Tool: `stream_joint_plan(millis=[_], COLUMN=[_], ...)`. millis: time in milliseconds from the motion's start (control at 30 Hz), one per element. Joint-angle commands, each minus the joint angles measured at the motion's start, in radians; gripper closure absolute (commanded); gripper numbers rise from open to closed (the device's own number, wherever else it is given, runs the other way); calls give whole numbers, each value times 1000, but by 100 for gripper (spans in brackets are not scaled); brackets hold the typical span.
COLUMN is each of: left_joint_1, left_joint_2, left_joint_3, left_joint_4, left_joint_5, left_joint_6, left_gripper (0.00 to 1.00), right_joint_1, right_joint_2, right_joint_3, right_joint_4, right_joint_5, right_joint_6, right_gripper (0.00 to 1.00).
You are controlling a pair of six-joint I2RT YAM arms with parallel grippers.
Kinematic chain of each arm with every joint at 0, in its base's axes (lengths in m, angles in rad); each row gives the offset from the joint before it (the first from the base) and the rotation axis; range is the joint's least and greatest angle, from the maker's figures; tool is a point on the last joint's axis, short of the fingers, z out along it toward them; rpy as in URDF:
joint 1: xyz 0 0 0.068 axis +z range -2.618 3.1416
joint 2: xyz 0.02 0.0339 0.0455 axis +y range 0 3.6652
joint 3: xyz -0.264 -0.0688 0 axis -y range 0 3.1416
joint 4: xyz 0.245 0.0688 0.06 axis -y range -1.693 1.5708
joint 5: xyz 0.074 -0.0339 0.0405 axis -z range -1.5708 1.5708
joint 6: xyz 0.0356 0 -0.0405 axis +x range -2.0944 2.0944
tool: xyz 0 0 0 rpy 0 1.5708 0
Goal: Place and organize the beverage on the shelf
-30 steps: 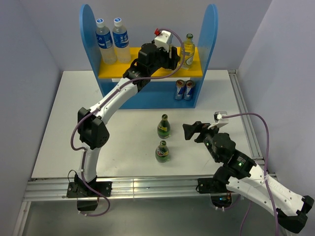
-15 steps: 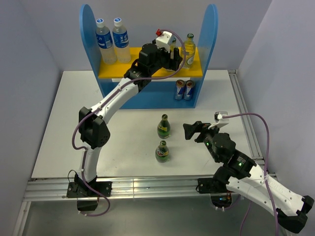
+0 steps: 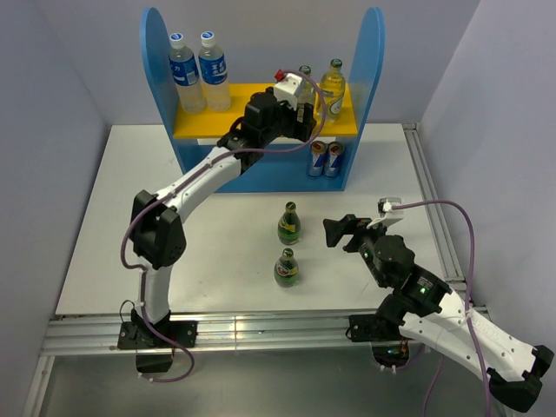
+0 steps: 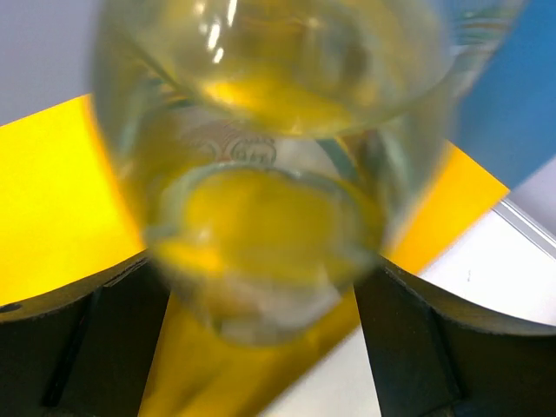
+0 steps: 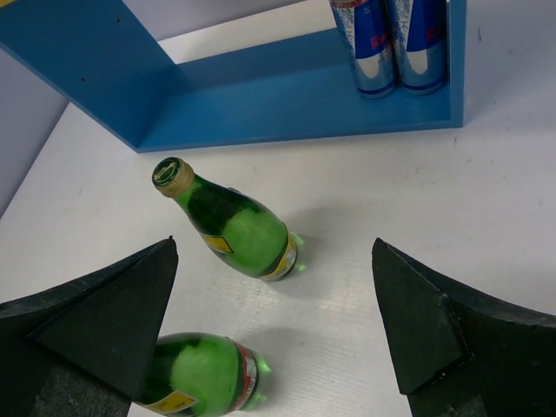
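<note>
The blue shelf point(image 3: 157, 52) holds two clear bottles point(image 3: 198, 71) at the left of its yellow upper board point(image 3: 204, 123). Two pale yellowish bottles stand at its right: one point(image 3: 333, 85) near the side panel, the other point(image 3: 305, 76) just behind my left gripper point(image 3: 301, 106). In the left wrist view this bottle point(image 4: 269, 130) stands on the board point(image 4: 52, 200) between my open left gripper's point(image 4: 262, 269) fingers. Two green bottles point(image 3: 288, 224) point(image 3: 286, 268) stand on the table. My right gripper point(image 3: 339, 233) hovers open just right of them, seeing both point(image 5: 234, 221) point(image 5: 195, 378).
Two blue-silver cans point(image 3: 326, 159) stand on the shelf's lower level at the right, also in the right wrist view point(image 5: 391, 39). The blue lower board point(image 5: 261, 95) lies beyond the green bottles. A metal rail point(image 3: 261, 330) runs along the table's near edge.
My left gripper has opened around the pale bottle and drawn back a little toward me, so the bottle's top now shows behind it. The right arm has not moved.
</note>
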Motion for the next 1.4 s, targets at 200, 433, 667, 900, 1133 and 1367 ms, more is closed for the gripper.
stream_joint_plan(millis=[200, 433, 667, 900, 1133, 1367], left_joint_1=[-15, -154, -332, -472, -705, -814], left_joint_2=[-322, -648, -1083, -1248, -1202, -1117], left_joint_3=[-214, -611, -1071, -1236, -1342, -1457], left_joint_4=[28, -24, -175, -207, -256, -36], left_joint_5=[-61, -361, -454, -487, -595, -598], left_joint_6=[13, 13, -168, -375, -562, -556], left_gripper=[11, 11, 11, 14, 15, 14], right_joint_1=[5, 5, 7, 7, 7, 7], right_joint_2=[-2, 1, 2, 36, 49, 55], right_joint_3=[-10, -13, -18, -8, -8, -5], right_joint_4=[28, 26, 31, 32, 12, 11], right_joint_5=[23, 21, 17, 15, 8, 15], right_joint_6=[9, 11, 9, 8, 22, 25], right_gripper=[0, 0, 0, 0, 0, 0])
